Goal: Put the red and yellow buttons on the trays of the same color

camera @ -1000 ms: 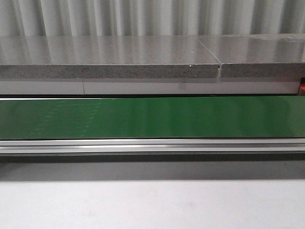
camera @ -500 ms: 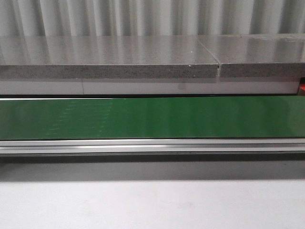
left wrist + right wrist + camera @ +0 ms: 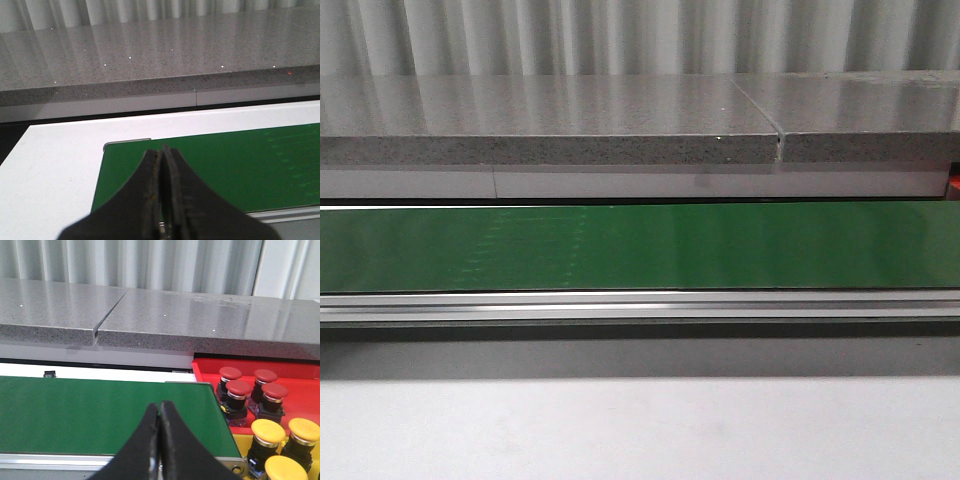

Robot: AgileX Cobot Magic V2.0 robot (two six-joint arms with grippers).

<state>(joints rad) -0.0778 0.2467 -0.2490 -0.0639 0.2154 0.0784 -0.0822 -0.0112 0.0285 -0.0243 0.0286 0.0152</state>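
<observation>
Red buttons (image 3: 246,388): four, standing upright in the red tray (image 3: 300,390), seen only in the right wrist view, just past the end of the conveyor.
Yellow buttons (image 3: 285,437): three visible, in the yellow tray (image 3: 241,446) adjoining the red one; the lower part of this tray is cut off by the frame.
Green conveyor belt (image 3: 640,245): no button on it in any view; surface bare from end to end as far as shown.
Right gripper (image 3: 160,415): fingers pressed together, holding nothing, poised above the belt near the tray end.
Left gripper (image 3: 161,160): fingers likewise together, empty, above the opposite end of the belt, where a white surface (image 3: 55,165) borders it.
Grey stone counter (image 3: 550,120): runs behind the belt; corrugated wall beyond.
Step in hand, judged: waiting between picks; those buttons in view are already sorted by colour.
Next move, judged: a gripper must part its fingers, and a button must arrive on the belt within reach before any grasp; colour then decides the tray.
</observation>
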